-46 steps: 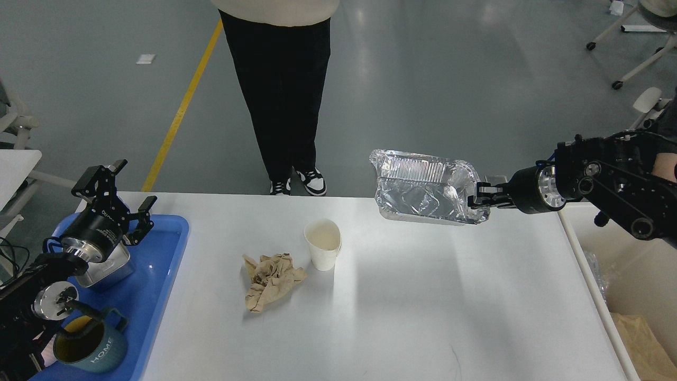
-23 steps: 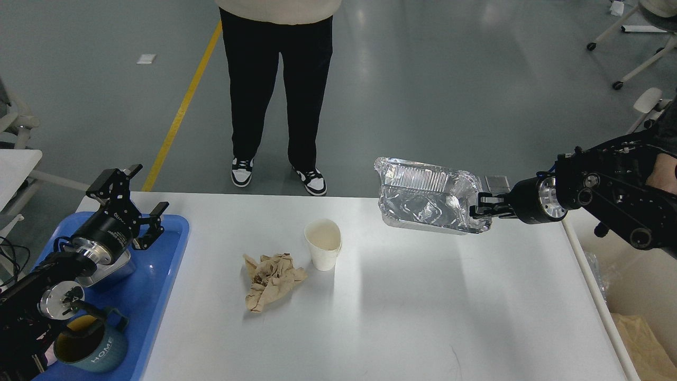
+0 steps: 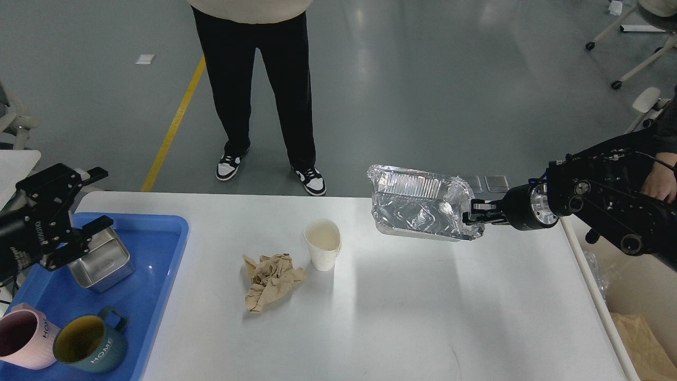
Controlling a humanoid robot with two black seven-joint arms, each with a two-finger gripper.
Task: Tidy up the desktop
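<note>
Right now my right end effector (image 3: pixel 472 212) is clamped on a crumpled foil tray's (image 3: pixel 418 209) rim, held above the bench (image 3: pixel 423 317) far edge. My left end effector (image 3: pixel 71 203) hangs spread open, empty, over the blue tray (image 3: pixel 158 264) at bench left.

Matte black jointed arms, silver wrist rings, round screw caps, white lettering on left hand (image 3: pixel 66 209) casing.

teal mug (image 3: pixel 91 346): "HOME" in white on its side | pink mug (image 3: pixel 24 338): "HOME" partly visible | left gripper (image 3: pixel 69 211): white lettering, unreadable
</note>
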